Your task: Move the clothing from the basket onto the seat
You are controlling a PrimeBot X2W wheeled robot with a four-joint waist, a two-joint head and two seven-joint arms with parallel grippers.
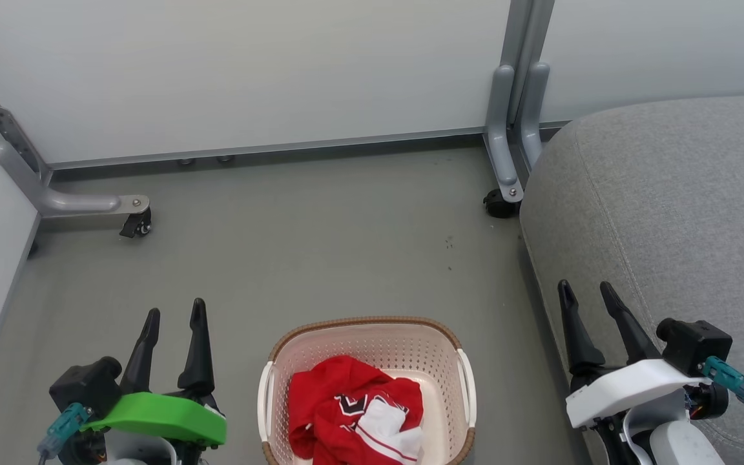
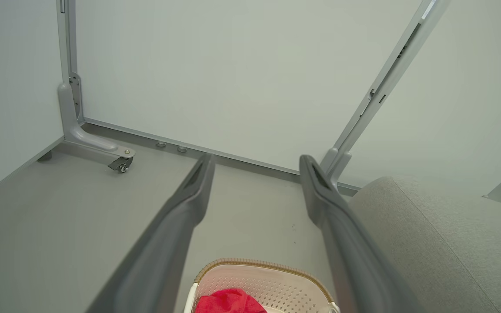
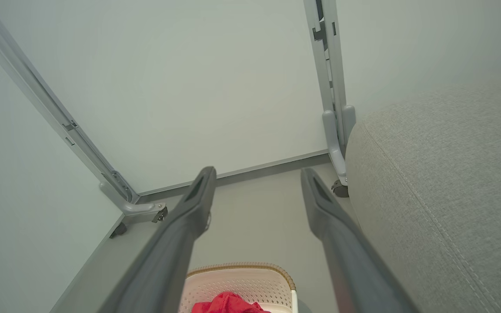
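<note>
Red clothing [image 1: 352,410] sat bunched in the laundry basket [image 1: 462,394] on the floor, left gripper [image 1: 175,320] and right gripper [image 1: 586,292] flanking it, jaws apart and empty, sofa seat [image 1: 669,206] alongside.

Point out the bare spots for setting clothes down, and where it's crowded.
The seat is bare: plain grey cushion from its rounded left edge rightward. The floor is bare between the wall, the basket and the seat. Crowded: the basket, where the clothing heaps over its near half.
</note>
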